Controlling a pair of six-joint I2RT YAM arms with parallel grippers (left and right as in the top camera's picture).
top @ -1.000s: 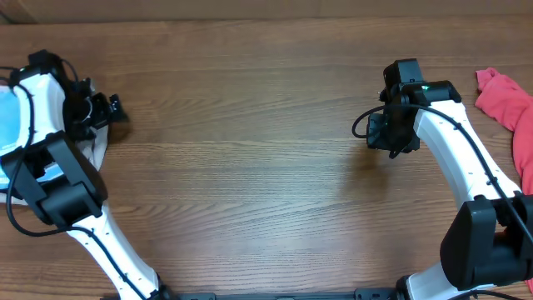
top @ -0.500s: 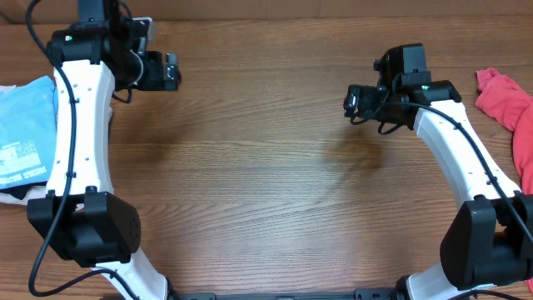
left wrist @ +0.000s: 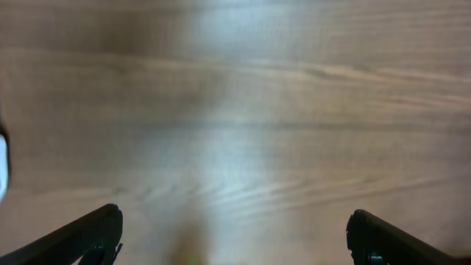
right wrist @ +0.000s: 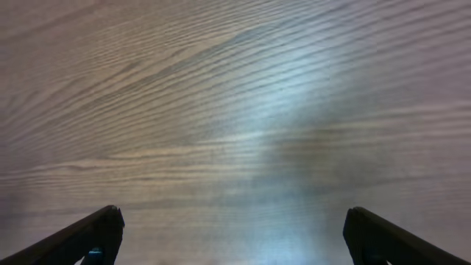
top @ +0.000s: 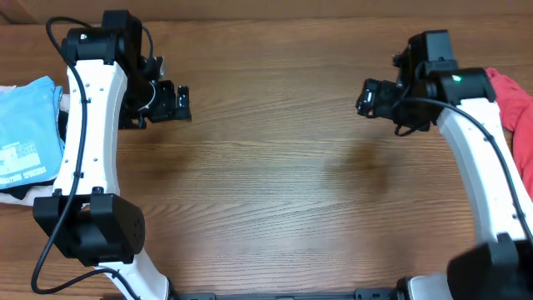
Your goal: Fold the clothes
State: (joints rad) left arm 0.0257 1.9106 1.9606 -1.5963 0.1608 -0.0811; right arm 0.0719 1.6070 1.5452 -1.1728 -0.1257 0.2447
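The clothes, a light sky-blue T-shirt (top: pixel 27 132) with small white print, lie folded at the table's far left edge in the overhead view. My left gripper (top: pixel 183 103) hovers to the right of it, apart from it, over bare wood. In the left wrist view that gripper (left wrist: pixel 234 237) is open, with only blurred wood grain between its dark fingertips (left wrist: pixel 92 232). My right gripper (top: pixel 365 97) hangs over the right half of the table, pointing mostly down. Its wrist view shows it (right wrist: pixel 234 234) open and empty above the wood.
A coral-red garment (top: pixel 518 104) lies at the right edge, behind the right arm. Dark and beige fabric (top: pixel 18 193) sticks out under the blue shirt. A white sliver (left wrist: pixel 2 165) shows at the left wrist view's edge. The wooden table (top: pixel 275 192) spans between the arms.
My left arm has swung away from the left edge toward the table's middle, uncovering the blue shirt. My right gripper has risen and its jaws have opened wide.
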